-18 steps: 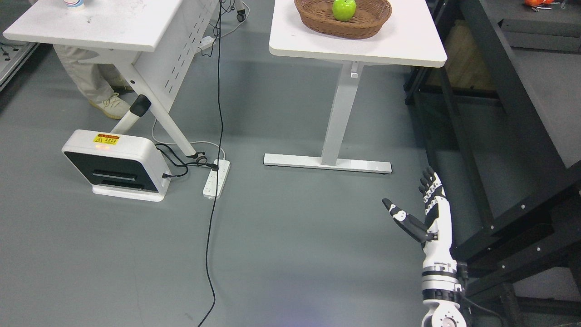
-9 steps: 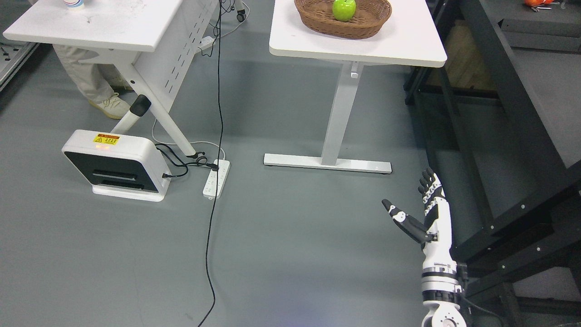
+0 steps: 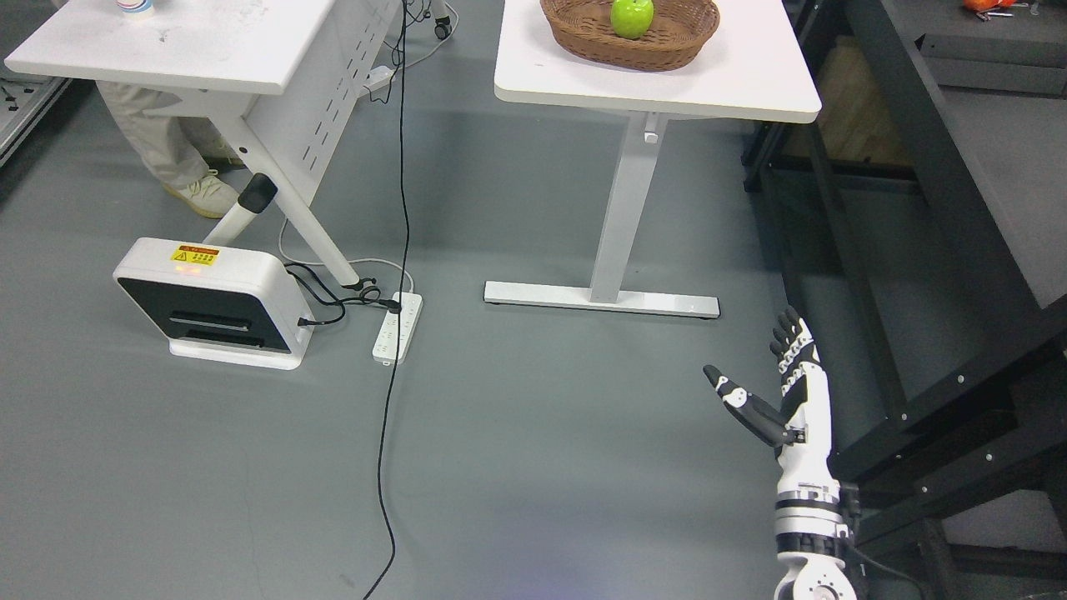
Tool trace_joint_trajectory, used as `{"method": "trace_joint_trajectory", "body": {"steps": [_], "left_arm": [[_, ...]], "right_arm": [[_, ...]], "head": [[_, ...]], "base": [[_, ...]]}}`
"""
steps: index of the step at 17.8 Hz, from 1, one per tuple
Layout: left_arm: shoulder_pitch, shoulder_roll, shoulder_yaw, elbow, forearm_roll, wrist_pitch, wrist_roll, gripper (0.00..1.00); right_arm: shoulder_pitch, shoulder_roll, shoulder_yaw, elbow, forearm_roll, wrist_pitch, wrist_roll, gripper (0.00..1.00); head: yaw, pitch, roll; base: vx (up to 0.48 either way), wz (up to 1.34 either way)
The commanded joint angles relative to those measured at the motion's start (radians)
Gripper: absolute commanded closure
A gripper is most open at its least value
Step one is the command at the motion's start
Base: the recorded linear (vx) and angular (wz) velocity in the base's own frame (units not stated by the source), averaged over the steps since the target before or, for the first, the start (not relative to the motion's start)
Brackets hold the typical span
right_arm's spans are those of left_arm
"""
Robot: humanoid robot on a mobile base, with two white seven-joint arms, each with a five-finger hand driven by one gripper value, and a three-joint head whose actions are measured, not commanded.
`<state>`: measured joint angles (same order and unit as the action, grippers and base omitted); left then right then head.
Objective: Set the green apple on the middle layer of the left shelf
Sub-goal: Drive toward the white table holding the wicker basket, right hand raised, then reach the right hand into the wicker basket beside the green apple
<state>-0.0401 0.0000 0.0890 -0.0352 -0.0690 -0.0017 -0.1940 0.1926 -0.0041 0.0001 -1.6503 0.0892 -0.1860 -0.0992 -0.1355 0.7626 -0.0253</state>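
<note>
A green apple point(image 3: 631, 17) lies in a brown wicker basket point(image 3: 667, 46) on a white table point(image 3: 750, 83) at the top of the head view. My right hand point(image 3: 767, 375) hangs low at the lower right, far below the table and well short of the apple. Its fingers are stretched out, the thumb is spread to the left, and it holds nothing. A black metal shelf point(image 3: 959, 208) runs down the right side, close beside my right hand. My left arm does not show.
A second white table point(image 3: 192, 50) stands at the upper left, with a person's legs point(image 3: 158, 142) behind it. On the grey floor are a white box device point(image 3: 217, 304), a power strip point(image 3: 398, 327) and a long black cable point(image 3: 392, 417).
The picture has not shifted. My right hand stays in nearly the same place, still spread and holding nothing.
</note>
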Motion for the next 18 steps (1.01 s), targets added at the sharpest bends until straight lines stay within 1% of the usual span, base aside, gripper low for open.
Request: {"method": "trace_joint_trajectory", "body": {"steps": [1,2,3,4,6,8,9,10,11,12,13,14,16,18], "left_arm": [[0.000,0.017,0.000,0.000,0.000,0.000,0.001,0.00],[0.000,0.017,0.000,0.000,0.000,0.000,0.001,0.00],[0.000,0.017,0.000,0.000,0.000,0.000,0.001,0.00],[0.000,0.017,0.000,0.000,0.000,0.000,0.001,0.00],[-0.001,0.017,0.000,0.000,0.000,-0.001,0.001,0.00],[0.000,0.017,0.000,0.000,0.000,0.000,0.001,0.00],[0.000,0.017,0.000,0.000,0.000,0.000,0.001,0.00],[0.000,0.017,0.000,0.000,0.000,0.000,0.001,0.00],[-0.001,0.017,0.000,0.000,0.000,0.000,0.001,0.00],[0.000,0.017,0.000,0.000,0.000,0.000,0.001,0.00],[-0.001,0.017,0.000,0.000,0.000,0.000,0.001,0.00],[0.000,0.017,0.000,0.000,0.000,0.000,0.001,0.00],[0.000,0.017,0.000,0.000,0.000,0.000,0.001,0.00],[-0.001,0.017,0.000,0.000,0.000,0.000,0.001,0.00]], "right_arm": [[-0.022,-0.068,0.003,-0.002,0.247,0.000,-0.022,0.01],[-0.034,-0.083,0.003,-0.002,0.414,0.006,-0.046,0.01],[-0.039,-0.089,0.003,-0.002,0.525,0.013,-0.063,0.01],[-0.039,-0.097,0.000,-0.006,0.593,0.019,-0.077,0.01],[-0.039,-0.120,-0.038,-0.035,0.593,0.020,-0.088,0.01],[-0.042,-0.135,-0.049,-0.049,0.593,0.019,-0.083,0.01],[-0.053,-0.157,-0.049,-0.049,0.595,0.022,-0.076,0.04],[-0.053,-0.165,-0.049,-0.051,0.595,0.022,-0.065,0.10],[-0.053,-0.166,-0.054,-0.052,0.595,0.020,-0.048,0.13],[-0.051,-0.166,-0.069,-0.052,0.593,0.014,-0.039,0.14],[-0.048,-0.169,-0.083,-0.054,0.592,-0.003,-0.037,0.04],[-0.041,-0.174,-0.089,-0.060,0.592,-0.056,-0.042,0.00],[-0.035,-0.163,-0.103,-0.062,0.586,-0.121,-0.042,0.00],[-0.044,-0.163,-0.100,-0.060,0.584,-0.113,-0.037,0.00]], "head": [[0.0000,0.000,0.000],[0.0000,0.000,0.000],[0.0000,0.000,0.000],[0.0000,0.000,0.000],[0.0000,0.000,0.000],[0.0000,0.000,0.000],[0.0000,0.000,0.000],[0.0000,0.000,0.000],[0.0000,0.000,0.000],[0.0000,0.000,0.000],[0.0000,0.000,0.000],[0.0000,0.000,0.000],[0.0000,0.000,0.000],[0.0000,0.000,0.000]], "base": [[0.000,0.00],[0.011,0.00],[0.011,0.00],[0.021,0.00],[0.037,-0.02],[0.072,-0.02],[0.148,0.00],[0.148,0.00],[0.180,-0.04],[0.180,-0.04],[0.240,-0.06],[0.240,-0.06],[0.280,-0.06],[0.273,-0.10]]}}
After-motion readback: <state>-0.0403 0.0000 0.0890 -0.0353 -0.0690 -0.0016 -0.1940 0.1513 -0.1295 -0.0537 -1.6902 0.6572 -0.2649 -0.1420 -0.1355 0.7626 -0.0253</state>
